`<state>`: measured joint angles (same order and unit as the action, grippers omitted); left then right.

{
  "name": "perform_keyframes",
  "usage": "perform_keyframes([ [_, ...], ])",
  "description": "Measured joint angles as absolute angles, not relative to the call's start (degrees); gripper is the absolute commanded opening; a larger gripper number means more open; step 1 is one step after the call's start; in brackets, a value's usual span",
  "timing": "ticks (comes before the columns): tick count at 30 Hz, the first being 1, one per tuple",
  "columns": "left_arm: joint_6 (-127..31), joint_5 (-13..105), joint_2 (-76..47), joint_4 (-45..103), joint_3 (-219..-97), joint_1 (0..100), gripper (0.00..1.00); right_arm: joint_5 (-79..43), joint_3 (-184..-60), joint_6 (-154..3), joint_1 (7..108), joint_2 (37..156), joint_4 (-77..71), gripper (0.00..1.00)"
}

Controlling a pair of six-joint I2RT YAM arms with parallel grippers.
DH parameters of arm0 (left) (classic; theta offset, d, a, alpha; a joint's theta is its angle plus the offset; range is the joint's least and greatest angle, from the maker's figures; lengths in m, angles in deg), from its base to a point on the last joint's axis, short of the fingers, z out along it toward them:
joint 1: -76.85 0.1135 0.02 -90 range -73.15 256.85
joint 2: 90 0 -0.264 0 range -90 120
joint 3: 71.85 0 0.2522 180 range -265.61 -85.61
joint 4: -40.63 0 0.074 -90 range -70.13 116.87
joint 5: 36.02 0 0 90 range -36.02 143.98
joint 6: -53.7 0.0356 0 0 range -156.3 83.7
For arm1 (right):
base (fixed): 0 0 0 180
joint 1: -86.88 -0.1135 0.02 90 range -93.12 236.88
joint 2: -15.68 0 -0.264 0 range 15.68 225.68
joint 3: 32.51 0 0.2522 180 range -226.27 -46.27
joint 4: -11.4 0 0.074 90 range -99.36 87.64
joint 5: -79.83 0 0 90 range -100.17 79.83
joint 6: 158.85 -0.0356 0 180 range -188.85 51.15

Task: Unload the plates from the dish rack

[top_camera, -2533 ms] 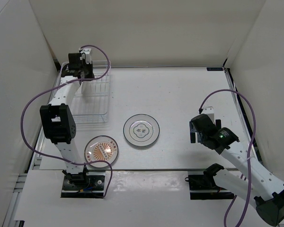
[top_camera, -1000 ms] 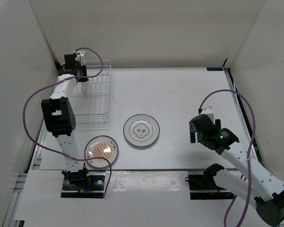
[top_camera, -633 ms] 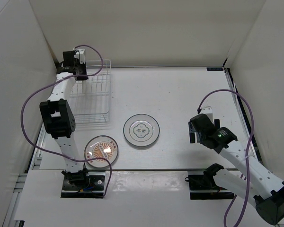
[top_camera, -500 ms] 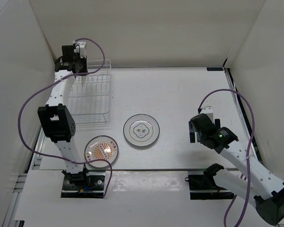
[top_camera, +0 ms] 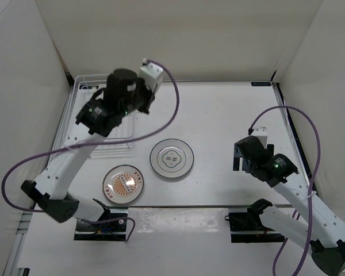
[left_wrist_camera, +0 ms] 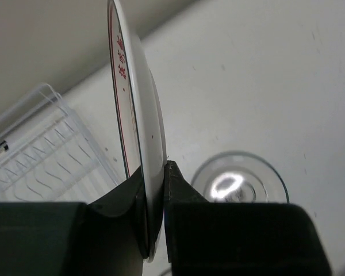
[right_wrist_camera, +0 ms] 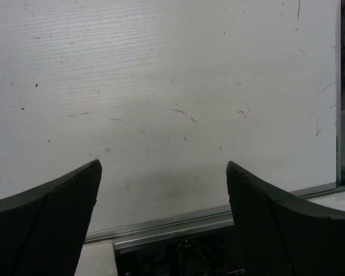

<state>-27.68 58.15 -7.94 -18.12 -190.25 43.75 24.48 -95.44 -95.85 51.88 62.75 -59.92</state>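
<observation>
Left end effector lifted plate off dish rack, swung rightward.

Left arm: elbow low at lower left of the top view, forearm rising to upper-left centre. Left claw clamped on rim of an edge-on plate. Right arm: folded at lower right. Right claw: jaws wide apart.

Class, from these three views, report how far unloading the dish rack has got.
Done: two plates lie flat on the table, the grey-ringed plate and the orange-centred plate. In hand: the left gripper is shut on a third plate, held edge-on. Left: setting it down. The dish rack shows no plates where visible, though the left arm hides part. The right gripper is open.
</observation>
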Motion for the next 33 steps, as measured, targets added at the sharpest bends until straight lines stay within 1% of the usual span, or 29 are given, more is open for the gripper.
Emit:
perform_keyframes([
  [3,-27.35,62.87,-13.36,-21.82,-180.68,35.05,0.0,24.09,-95.0,-96.31,51.88,60.39,-60.45,0.9],
  [6,-27.77,70.19,-16.81,-26.69,-171.37,24.98,0.0,24.11,-93.97,-96.88,51.88,58.03,-61.21,0.9],
  [9,-30.06,78.41,-19.8,-32.29,-161.88,13.7,0.0,24.09,-92.62,-97.16,51.88,56.15,-62.0,0.9],
  [10,-31.51,82.47,-21.62,-34.27,-157.6,8.56,0.0,24.07,-92.18,-97.23,51.88,55.61,-62.11,0.9],
  [13,-35.18,89.2,-24.96,-37.64,-151.48,1.94,0.0,24.0,-91.44,-97.41,51.88,54.43,-62.59,0.9],
  [16,-40.93,97.18,-25.86,-43.04,-147.43,-1.47,0.0,24.02,-91.44,-97.58,51.88,53.77,-62.72,0.9],
  [20,-48.66,104.0,-22.36,-47.08,-143.45,-3.28,0.0,23.91,-91.35,-97.69,51.88,53.14,-62.72,0.9],
  [25,-56.68,105.25,-19.0,-47.1,-138.6,-6.76,0.0,23.89,-91.04,-98.19,51.88,53.05,-62.63,0.9],
  [33,-64.95,105.68,-9.62,-47.24,-138.16,-9.14,0.0,23.5,-90.26,-98.32,51.88,53.38,-62.59,0.9],
])
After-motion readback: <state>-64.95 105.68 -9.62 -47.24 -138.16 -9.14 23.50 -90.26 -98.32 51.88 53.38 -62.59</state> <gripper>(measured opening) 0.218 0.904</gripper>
